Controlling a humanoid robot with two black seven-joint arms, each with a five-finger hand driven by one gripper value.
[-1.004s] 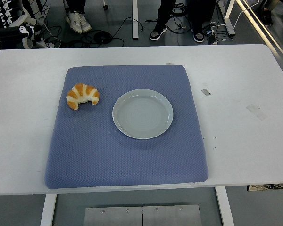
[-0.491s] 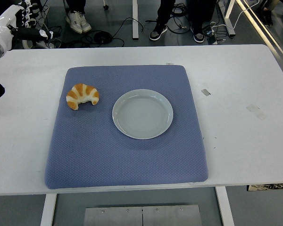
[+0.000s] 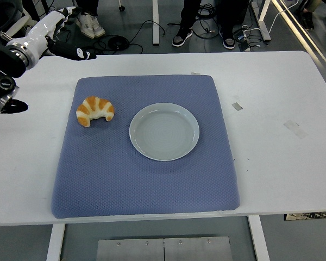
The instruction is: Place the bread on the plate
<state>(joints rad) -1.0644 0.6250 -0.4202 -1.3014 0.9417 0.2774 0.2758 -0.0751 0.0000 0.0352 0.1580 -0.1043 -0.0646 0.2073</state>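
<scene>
A golden croissant lies on the left side of a blue mat. Just to its right on the same mat sits an empty pale grey plate. My left hand reaches in from the upper left, above the table's far left part and well behind the croissant. Its fingers are stretched out and hold nothing. The right arm does not show.
The white table carries small bits of tape to the right of the mat. Beyond the far edge are people's legs and shoes, cables and table legs on the floor.
My left arm has swung in from the left edge, rightward toward the mat's far left corner. The croissant and plate have not moved.
</scene>
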